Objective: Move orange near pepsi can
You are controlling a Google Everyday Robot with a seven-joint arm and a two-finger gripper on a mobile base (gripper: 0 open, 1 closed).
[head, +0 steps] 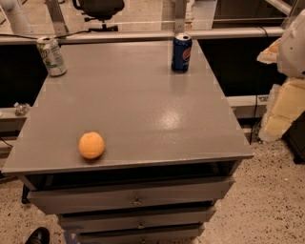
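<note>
The orange sits on the grey table top near the front left corner. The dark blue pepsi can stands upright at the back edge, right of the middle. My gripper shows only as white and tan parts at the right edge of the view. It is off the table's right side, far from both the orange and the can, and holds nothing that I can see.
A silver-white and green can stands tilted at the back left corner. The table has drawers below its front edge. A rail runs behind the table, with an office chair beyond. A dark shoe is on the floor at the front left.
</note>
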